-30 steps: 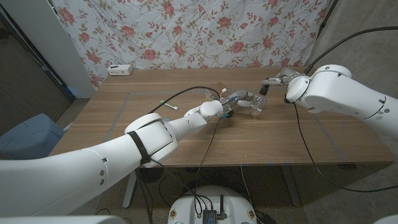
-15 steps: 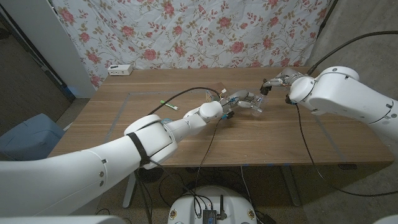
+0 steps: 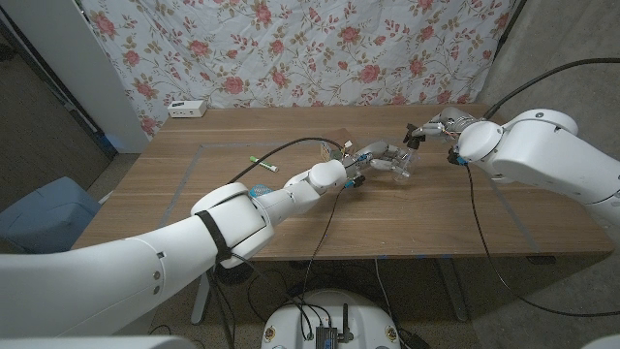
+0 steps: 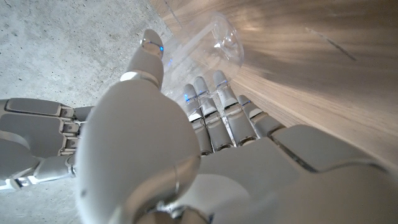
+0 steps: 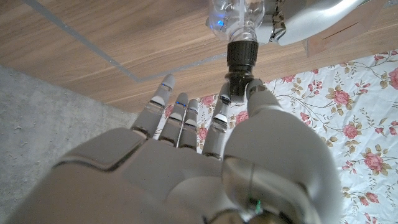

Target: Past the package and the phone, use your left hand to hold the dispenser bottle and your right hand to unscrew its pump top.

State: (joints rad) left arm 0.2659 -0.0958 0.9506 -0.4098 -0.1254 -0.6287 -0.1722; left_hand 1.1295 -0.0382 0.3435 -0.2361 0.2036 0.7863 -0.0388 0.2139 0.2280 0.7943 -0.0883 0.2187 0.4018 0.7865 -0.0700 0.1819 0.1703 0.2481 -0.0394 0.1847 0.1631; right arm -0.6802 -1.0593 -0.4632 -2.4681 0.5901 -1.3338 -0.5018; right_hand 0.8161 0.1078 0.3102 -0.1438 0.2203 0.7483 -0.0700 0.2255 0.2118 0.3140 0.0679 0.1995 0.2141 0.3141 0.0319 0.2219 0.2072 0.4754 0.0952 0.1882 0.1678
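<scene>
Since a second ago the right arm has drawn back toward the table's right edge, and the right hand [image 3: 436, 125] now sits a little farther right, with the bottle's black top following it.

In the head view, the left hand [image 3: 373, 157] reaches across the middle of the wooden table [image 3: 194, 184] and holds the clear dispenser bottle [image 3: 400, 165], which lies tilted with its neck toward the right hand. The right hand's fingers meet the black pump top [image 3: 412, 142] at the bottle's upper end. A small white box [image 3: 187, 109] sits at the far left edge of the table, and a thin green-tipped item [image 3: 262, 164] lies on the left half; no writing can be read on either. A flowered cloth [image 3: 291, 48] hangs behind.

In the left wrist view, the left hand's [image 4: 186, 155] fingers [image 4: 214, 112] are curled closely around the transparent bottle [image 4: 211, 43], thumb on the other side. No label or brand shows on the plastic.

In the right wrist view, the right hand [image 5: 205, 168] pinches the pump top [image 5: 242, 59] between thumb and one finger, the other fingers [image 5: 163, 102] extended and loosely apart. The bottle's neck [image 5: 239, 18] carries no readable text.
</scene>
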